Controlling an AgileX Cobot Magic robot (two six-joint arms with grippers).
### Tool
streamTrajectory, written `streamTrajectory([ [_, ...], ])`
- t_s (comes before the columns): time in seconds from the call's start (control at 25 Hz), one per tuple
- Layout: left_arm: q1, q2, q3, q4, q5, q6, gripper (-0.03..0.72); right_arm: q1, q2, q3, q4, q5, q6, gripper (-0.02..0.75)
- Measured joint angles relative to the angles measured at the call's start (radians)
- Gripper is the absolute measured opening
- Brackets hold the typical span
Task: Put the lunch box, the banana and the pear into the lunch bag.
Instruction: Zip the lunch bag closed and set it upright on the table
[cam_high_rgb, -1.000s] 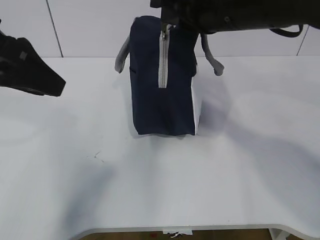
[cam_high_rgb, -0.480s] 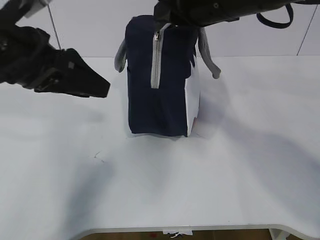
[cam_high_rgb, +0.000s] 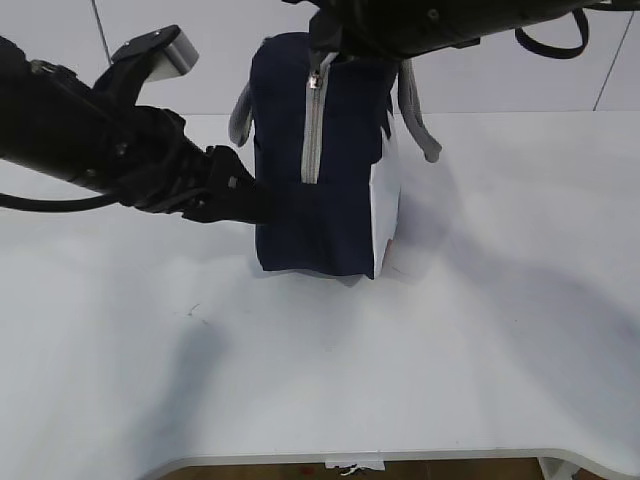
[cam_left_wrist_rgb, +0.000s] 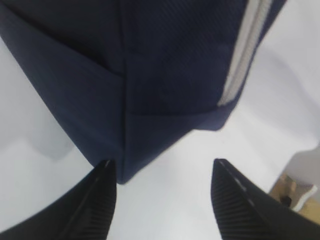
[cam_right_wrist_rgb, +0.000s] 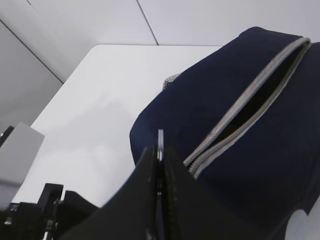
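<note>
From the left, the left gripper (cam_high_rgb: 262, 203) reaches the lower left side of the lunch bag (cam_high_rgb: 325, 165), its fingers (cam_left_wrist_rgb: 97, 200) spread wide with the bag's navy bottom corner just between them. The bag stands upright at the far middle of the white table (cam_high_rgb: 450, 350), grey handles (cam_high_rgb: 415, 115) hanging at either side. At its top, the right gripper (cam_right_wrist_rgb: 159, 165) is pinched tight on the metal zipper pull (cam_right_wrist_rgb: 160, 145), the zipper (cam_right_wrist_rgb: 250, 107) gaping partly apart along the top.

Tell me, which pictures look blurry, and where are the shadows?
Left wrist view: the navy-blue fabric lunch bag is soft and blurred, too close. Right wrist view: the black right gripper looks fuzzy, the bag sharper. Exterior view: sharp, with soft grey shadows on the white table.
</note>
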Motion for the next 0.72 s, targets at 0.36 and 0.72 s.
streamTrajectory([
  [0.36, -0.002, 0.078, -0.06, -0.108, -0.057, 0.122, 0.456, 0.0, 0.0, 0.0, 0.004, 0.004, 0.0, 0.001],
  [0.72, -0.002, 0.118, -0.091, -0.072, -0.057, 0.128, 0.098, 0.0, 0.0, 0.0, 0.004, 0.017, 0.0, 0.001],
])
